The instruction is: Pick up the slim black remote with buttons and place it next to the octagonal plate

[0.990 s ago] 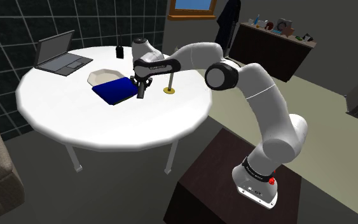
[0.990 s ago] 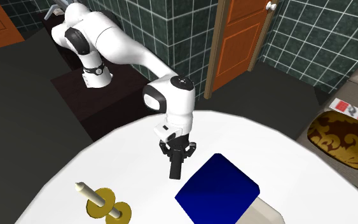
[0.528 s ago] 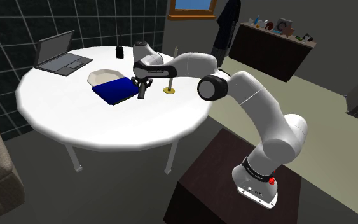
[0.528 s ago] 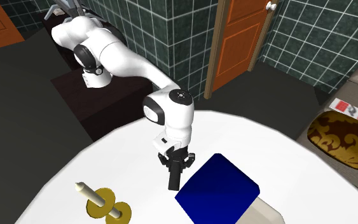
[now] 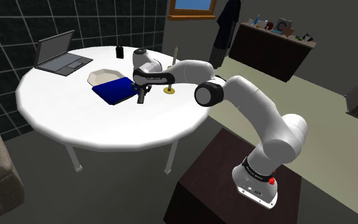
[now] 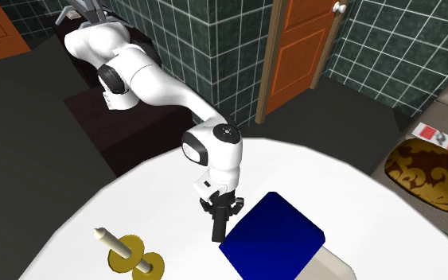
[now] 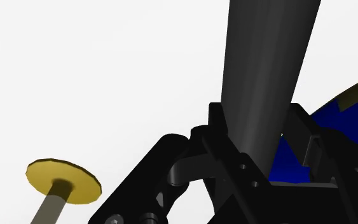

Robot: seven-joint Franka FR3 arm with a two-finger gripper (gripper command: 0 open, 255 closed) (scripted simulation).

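Observation:
The slim black remote hangs upright between my gripper's fingers, its lower end close to the white round table. My gripper is shut on it. The remote is just beside the near edge of a blue box, and my gripper clasps its upper end. The cream octagonal plate lies behind the blue box, partly covered by it. In the wrist view the dark remote runs out from my gripper, with the blue box beside it.
A brass candlestick stands close to the arm's far side; its base and the candlestick are near the gripper. An open laptop and a small black bottle sit at the table's back.
The gripper has sunk lower with the remote and shifted a little toward the blue box. The arm has bent lower over the table.

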